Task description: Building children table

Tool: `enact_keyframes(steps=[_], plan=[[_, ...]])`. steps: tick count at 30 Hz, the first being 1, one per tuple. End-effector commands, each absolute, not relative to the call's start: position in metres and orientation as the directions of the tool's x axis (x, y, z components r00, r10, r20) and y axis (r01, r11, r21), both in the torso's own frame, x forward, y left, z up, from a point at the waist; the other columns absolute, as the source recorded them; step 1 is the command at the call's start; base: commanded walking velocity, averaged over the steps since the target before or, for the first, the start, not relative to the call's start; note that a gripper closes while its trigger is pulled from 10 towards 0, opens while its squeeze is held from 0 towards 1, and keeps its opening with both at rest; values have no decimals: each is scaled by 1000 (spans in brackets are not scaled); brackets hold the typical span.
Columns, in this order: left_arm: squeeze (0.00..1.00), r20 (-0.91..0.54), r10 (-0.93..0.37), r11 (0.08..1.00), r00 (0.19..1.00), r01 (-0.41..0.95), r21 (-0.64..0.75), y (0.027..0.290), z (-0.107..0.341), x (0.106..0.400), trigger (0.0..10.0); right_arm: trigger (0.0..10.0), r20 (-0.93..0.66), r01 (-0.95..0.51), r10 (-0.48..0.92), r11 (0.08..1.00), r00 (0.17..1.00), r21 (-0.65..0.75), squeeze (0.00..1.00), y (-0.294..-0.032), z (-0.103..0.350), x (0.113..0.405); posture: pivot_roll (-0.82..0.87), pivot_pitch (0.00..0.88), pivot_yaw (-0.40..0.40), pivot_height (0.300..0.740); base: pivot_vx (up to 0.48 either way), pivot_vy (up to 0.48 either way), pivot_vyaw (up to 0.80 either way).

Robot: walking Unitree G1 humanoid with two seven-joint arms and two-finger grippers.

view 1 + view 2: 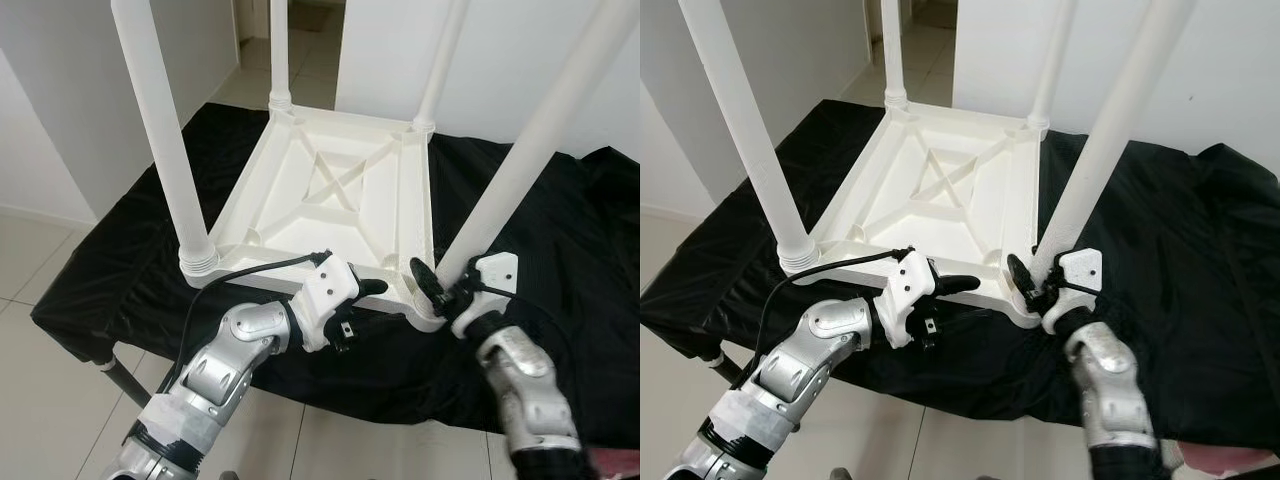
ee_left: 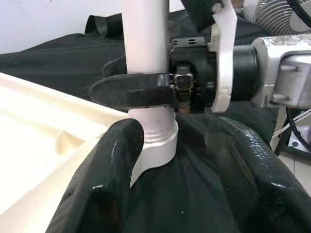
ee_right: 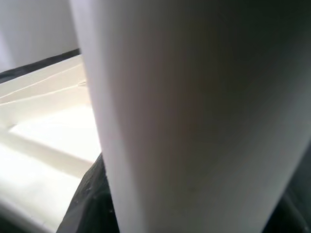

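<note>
A white plastic children's table (image 1: 340, 190) lies upside down on a black cloth (image 1: 560, 230), its four legs pointing up. My right gripper (image 1: 440, 282) is shut around the base of the near right leg (image 1: 520, 160), just above its corner socket (image 2: 156, 145). In the left wrist view one black finger (image 2: 131, 90) curls round that leg. My left gripper (image 1: 358, 310) is open at the table's near edge, just left of that corner. One of its fingers (image 2: 109, 179) rests over the rim and the other is nearer me, above the cloth. It holds nothing.
The near left leg (image 1: 165, 140) and the two far legs (image 1: 280, 50) (image 1: 440, 60) stand upright in their corners. The cloth-covered surface ends close to me, with tiled floor (image 1: 40, 260) below. White walls stand behind, and a fan (image 2: 272, 14) is to the right.
</note>
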State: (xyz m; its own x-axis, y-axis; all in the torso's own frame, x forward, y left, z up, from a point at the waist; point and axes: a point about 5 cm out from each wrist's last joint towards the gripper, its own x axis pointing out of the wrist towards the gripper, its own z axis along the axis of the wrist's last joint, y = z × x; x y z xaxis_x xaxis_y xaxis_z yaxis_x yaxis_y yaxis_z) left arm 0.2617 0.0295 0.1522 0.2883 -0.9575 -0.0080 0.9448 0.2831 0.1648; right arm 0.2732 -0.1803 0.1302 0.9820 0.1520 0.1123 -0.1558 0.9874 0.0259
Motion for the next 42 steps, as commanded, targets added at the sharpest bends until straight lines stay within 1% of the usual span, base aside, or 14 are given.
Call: enact_keyframes(steps=[1,3,4,6,8,11,16,17,21,32,33,39,41,42], plan=[[0,-18,-965,255,262,952,171,28,152,262,10000,10000,67,5,-11,996,998,84,0,-187,122,271,-68,0,-30,740,0,0,0],[0,-16,-966,253,259,952,172,28,152,262,10000,10000,54,104,-111,987,992,122,0,-181,119,269,-73,0,-24,740,0,0,0],[0,-16,-966,253,259,952,172,28,152,262,10000,10000,54,104,-111,987,992,122,0,-181,119,269,-73,0,-24,740,0,0,0],[0,-15,-966,251,258,952,173,27,153,263,10000,10000,35,214,-222,964,974,156,0,-174,119,268,-73,0,-22,740,0,0,0],[0,-12,-966,252,258,953,170,26,153,263,10000,10000,32,243,-252,954,967,175,0,-168,121,268,-75,0,-15,740,0,0,0],[0,-9,-968,247,252,955,164,25,153,260,10000,10000,32,229,-240,954,970,195,0,-154,125,268,-77,0,-14,740,0,0,0],[0,-11,-970,239,243,958,161,23,152,259,10000,10000,47,207,-217,966,975,157,0,-155,128,268,-81,0,-14,740,0,0,0],[0,-9,-970,238,243,958,161,23,152,259,10000,10000,59,171,-183,972,981,163,1000,-154,130,267,-83,0,-16,740,0,0,0],[0,-8,-970,238,242,958,161,22,152,259,10000,10000,76,138,-152,978,985,155,1000,-153,131,267,-81,0,-18,740,0,0,0],[0,-5,-971,236,240,958,161,20,152,255,10000,10000,118,-43,28,992,993,121,1000,-180,130,267,-69,0,-39,740,0,0,0],[0,-12,-973,227,232,960,165,20,152,254,10000,10000,129,-98,85,990,988,98,0,-182,130,267,-68,0,-41,740,0,0,0],[0,-43,-977,199,210,961,194,20,150,254,10000,10000,145,-233,223,970,964,61,0,-188,131,267,-60,0,-51,740,0,0,0],[0,-58,-979,179,195,961,211,22,150,254,10000,10000,131,-332,329,943,935,-3,0,-195,132,269,-46,0,-66,740,0,0,0],[0,-58,-979,179,195,961,211,22,150,254,10000,10000,131,-332,329,943,935,-3,0,-195,132,269,-46,0,-66,740,0,0,0]])
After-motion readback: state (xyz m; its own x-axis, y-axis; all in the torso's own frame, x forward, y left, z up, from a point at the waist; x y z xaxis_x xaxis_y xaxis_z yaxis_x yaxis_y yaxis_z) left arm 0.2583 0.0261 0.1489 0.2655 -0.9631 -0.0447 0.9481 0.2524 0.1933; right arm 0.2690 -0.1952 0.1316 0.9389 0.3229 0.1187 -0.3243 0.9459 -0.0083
